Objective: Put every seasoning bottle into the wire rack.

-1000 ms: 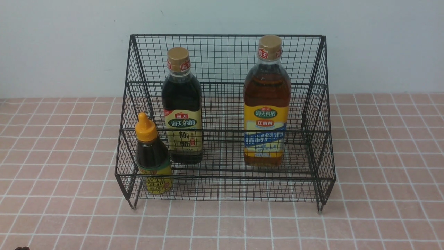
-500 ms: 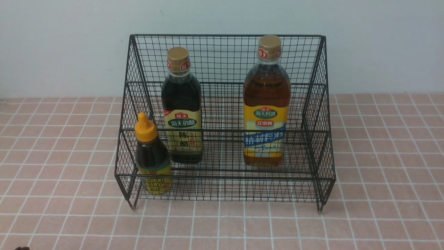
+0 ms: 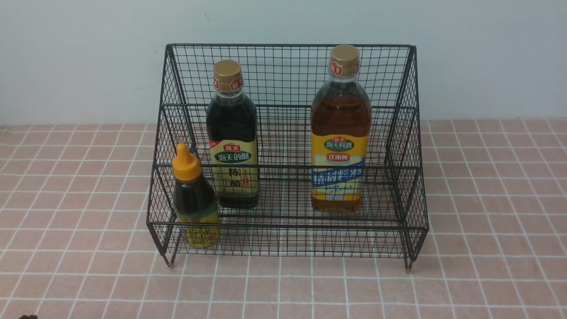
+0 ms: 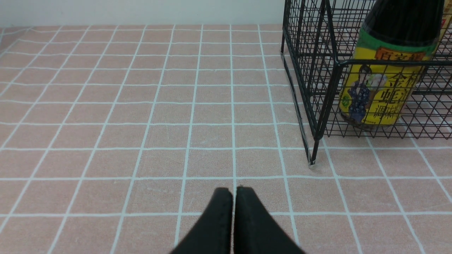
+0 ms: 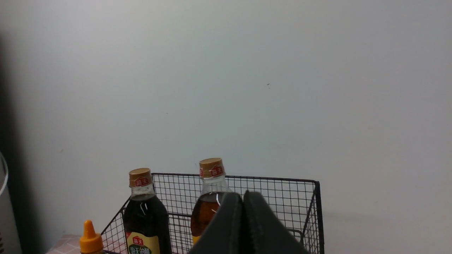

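Note:
The black wire rack stands in the middle of the tiled table against the wall. Inside it are three seasoning bottles: the small squeeze bottle with a yellow nozzle at the front left, the tall dark bottle with a gold cap behind it, and the amber bottle with a yellow-blue label to the right. All stand upright. My left gripper is shut and empty, low over the tiles left of the rack. My right gripper is shut and empty, held back from the rack.
Pink tiles with white grout cover the table around the rack. A pale wall rises right behind the rack. A small dark bit of something shows at the front view's lower left corner.

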